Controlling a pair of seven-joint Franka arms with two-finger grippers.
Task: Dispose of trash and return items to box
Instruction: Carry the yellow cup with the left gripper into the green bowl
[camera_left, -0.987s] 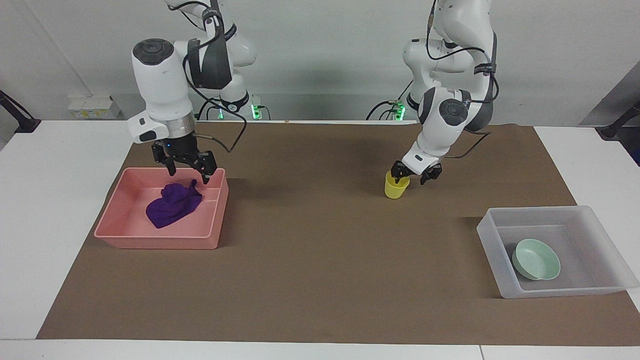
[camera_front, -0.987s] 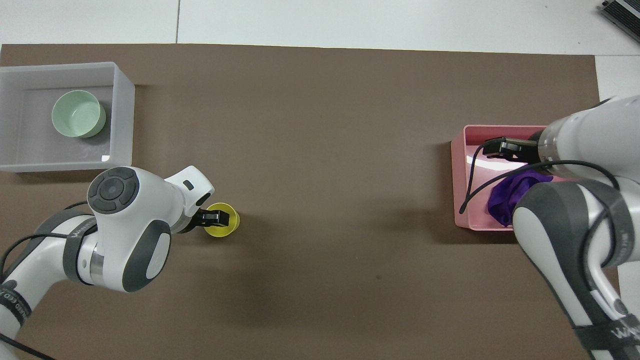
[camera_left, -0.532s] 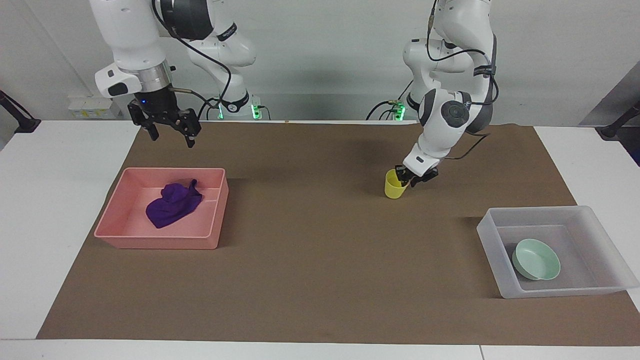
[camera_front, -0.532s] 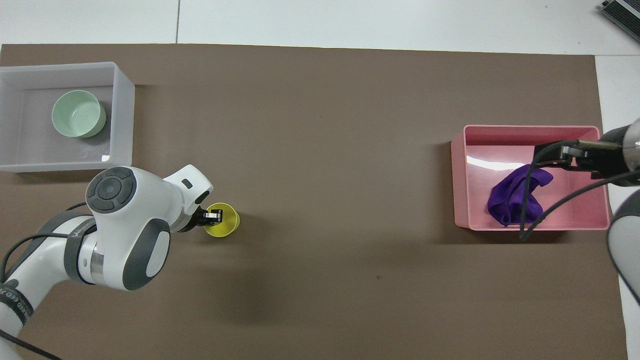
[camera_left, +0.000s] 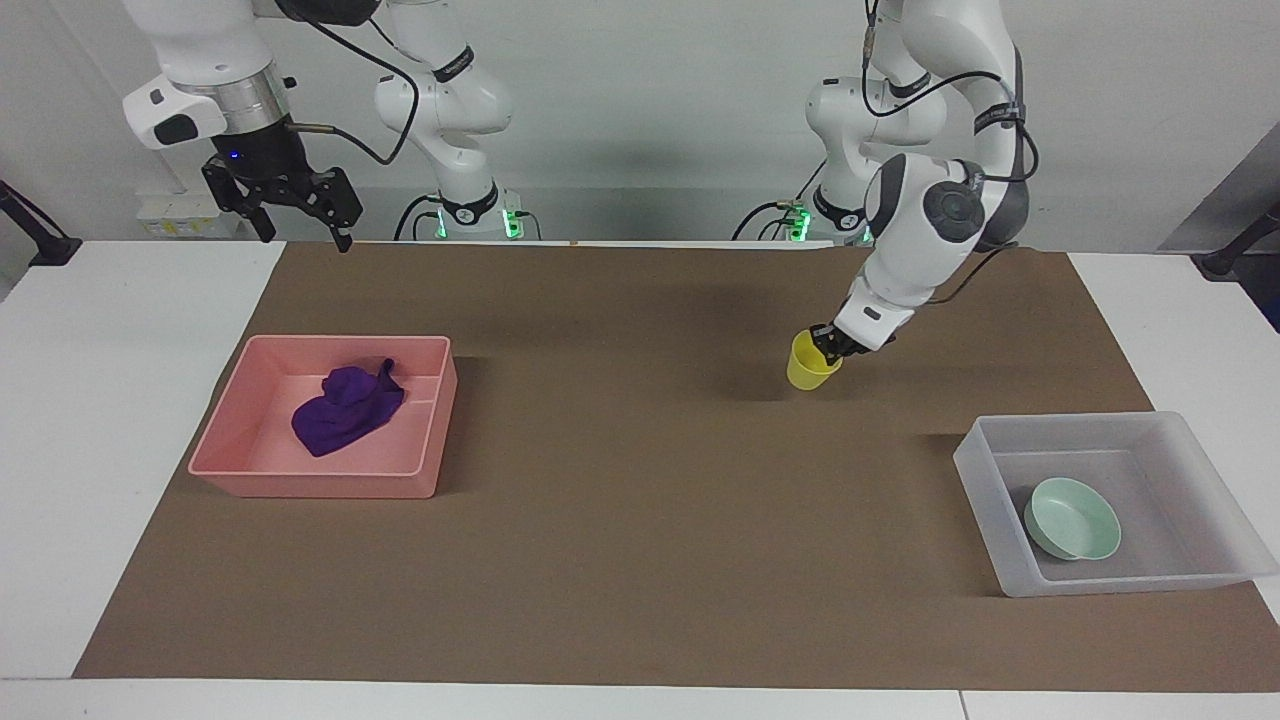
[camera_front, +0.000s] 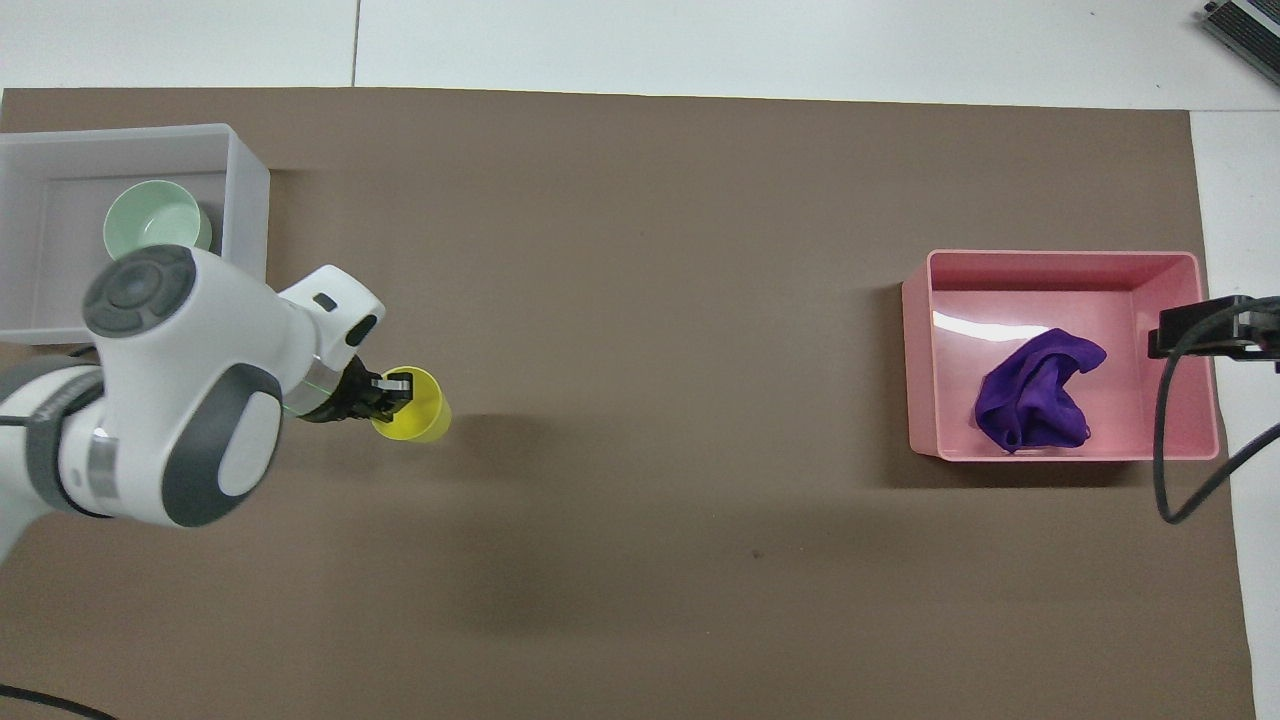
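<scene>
My left gripper (camera_left: 829, 346) is shut on the rim of the yellow cup (camera_left: 808, 366) and holds it tilted, a little above the brown mat, with its shadow beside it. The cup (camera_front: 414, 406) and the left gripper (camera_front: 386, 388) also show in the overhead view. The mint-green bowl (camera_left: 1072, 518) lies in the translucent box (camera_left: 982, 478) at the left arm's end of the table. In the overhead view my left arm covers part of the bowl (camera_front: 150, 212) and of the box (camera_front: 245, 190). My right gripper (camera_left: 298, 222) is open and empty, high over the pink bin.
A pink bin (camera_left: 310, 486) at the right arm's end holds a crumpled purple cloth (camera_left: 345, 408). The bin (camera_front: 918, 350) and the cloth (camera_front: 1035, 392) also show from above. A brown mat (camera_left: 620, 520) covers the table's middle.
My left gripper closed on the yellow cup, lifted it slightly and moved it toward the box. My right gripper rose out of the pink bin and moved outward, leaving the cloth there.
</scene>
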